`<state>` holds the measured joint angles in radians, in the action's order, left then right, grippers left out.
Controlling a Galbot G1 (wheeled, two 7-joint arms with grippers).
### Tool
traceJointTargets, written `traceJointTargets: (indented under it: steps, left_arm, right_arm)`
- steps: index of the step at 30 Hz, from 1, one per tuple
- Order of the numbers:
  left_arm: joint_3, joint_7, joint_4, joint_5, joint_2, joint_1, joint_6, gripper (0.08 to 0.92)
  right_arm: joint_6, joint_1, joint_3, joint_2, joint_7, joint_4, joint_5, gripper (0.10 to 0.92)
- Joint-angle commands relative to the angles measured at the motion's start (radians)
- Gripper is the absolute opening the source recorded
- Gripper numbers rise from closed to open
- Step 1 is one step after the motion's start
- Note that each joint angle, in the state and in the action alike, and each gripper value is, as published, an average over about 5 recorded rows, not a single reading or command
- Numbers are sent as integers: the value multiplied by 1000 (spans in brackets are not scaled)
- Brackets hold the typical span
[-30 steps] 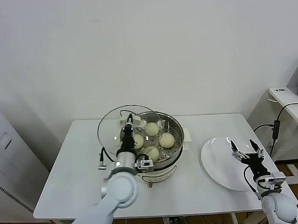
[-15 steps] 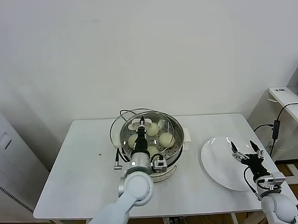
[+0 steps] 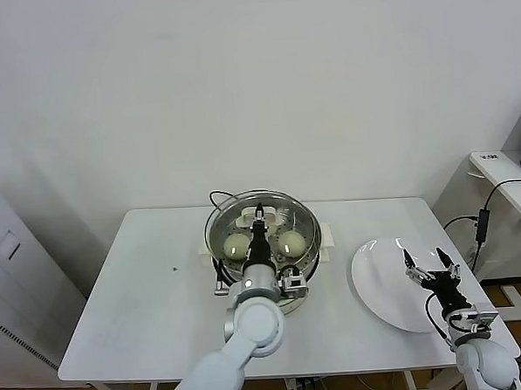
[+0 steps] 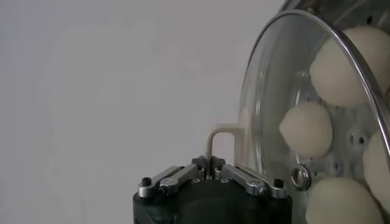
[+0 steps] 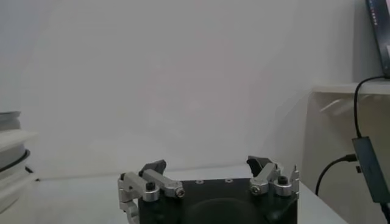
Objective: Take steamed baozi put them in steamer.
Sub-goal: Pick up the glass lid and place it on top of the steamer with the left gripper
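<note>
Glass lid [image 3: 260,225] now moved over steamer [image 3: 309,255]

From my remote seat I note a white table [image 3: 134,280] against a plain wall. A flat white plate [image 3: 379,285] lies toward its right end. Glass lid [image 3: 262,221] sits at centre. Off to the right — a side shelf [image 3: 504,169] and black cable [image 3: 485,222].

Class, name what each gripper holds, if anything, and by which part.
The left gripper holds the glass lid by its handle, over the steamer. The right gripper holds nothing.
</note>
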<state>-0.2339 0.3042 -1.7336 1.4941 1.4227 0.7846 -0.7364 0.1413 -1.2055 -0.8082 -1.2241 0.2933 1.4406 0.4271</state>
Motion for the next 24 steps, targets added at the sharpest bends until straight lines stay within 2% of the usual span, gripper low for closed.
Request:
traceJointTargets:
  steps: [1,24]
  left_arm:
    - [1,-10,19,12,45,7,-45,109]
    - [-1,-34,44,11,53,24,-32,109]
  right_arm:
    - [0,2,1,-3,0,0,-2,823]
    - [5,1,-1,-8,2,-2,-6,823]
